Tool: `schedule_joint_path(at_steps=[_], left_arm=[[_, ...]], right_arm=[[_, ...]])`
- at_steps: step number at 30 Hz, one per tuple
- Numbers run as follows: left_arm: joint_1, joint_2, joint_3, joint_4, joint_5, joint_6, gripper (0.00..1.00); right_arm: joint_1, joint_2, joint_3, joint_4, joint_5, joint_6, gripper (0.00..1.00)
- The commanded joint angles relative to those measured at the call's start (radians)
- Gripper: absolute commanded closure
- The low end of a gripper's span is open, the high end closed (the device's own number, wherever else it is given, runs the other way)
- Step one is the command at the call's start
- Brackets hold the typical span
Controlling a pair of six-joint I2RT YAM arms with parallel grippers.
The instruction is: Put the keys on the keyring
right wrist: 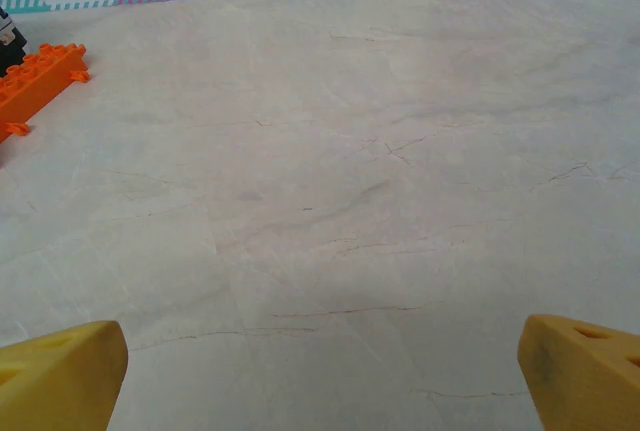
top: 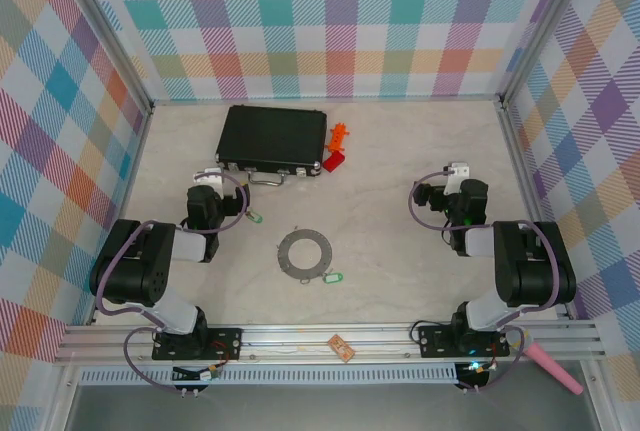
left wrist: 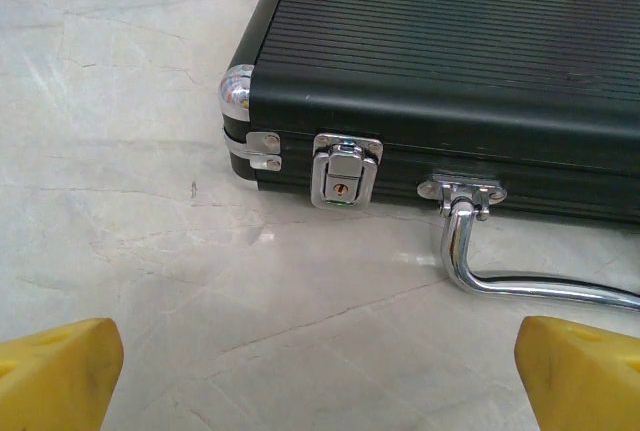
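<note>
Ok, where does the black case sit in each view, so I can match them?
Top external: the black case lies far, left of centre, chrome handle toward the arms.
Left wrist: the case takes the upper right, handle at lower right.
Right wrist: a dark sliver at the left edge above the orange piece may be it; cannot tell.
Shared landmark: the orange piece, beside the case's right end from above.

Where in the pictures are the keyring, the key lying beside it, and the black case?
keyring (top: pixel 285 254), top view, left side of its grey band.
key (top: pixel 334 276), top view, its green tag.
case (left wrist: pixel 450 51), left wrist view, its ribbed lid.
</note>
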Motion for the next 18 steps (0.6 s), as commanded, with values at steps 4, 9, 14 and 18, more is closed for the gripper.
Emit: schedule_joint_path(at_steps=[4,9,14,18], left_arm=[[0.010,0.000,0.016,-0.007,0.008,0.006,0.00],[0.010,0.001,0.017,-0.009,0.007,0.006,0.00],[0.009,0.003,0.020,-0.011,0.010,0.004,0.00],[0.012,0.003,0.021,-0.013,0.014,0.004,0.00]], right_arm=[[0.000,-0.004,0.017,0.000,-0.022,-0.001,0.01],[0.001,-0.004,0.017,0.000,-0.022,0.000,0.01],[0.001,-0.004,0.016,0.000,-0.022,0.000,0.01],[0.000,-0.004,0.017,-0.001,-0.022,-0.001,0.01]])
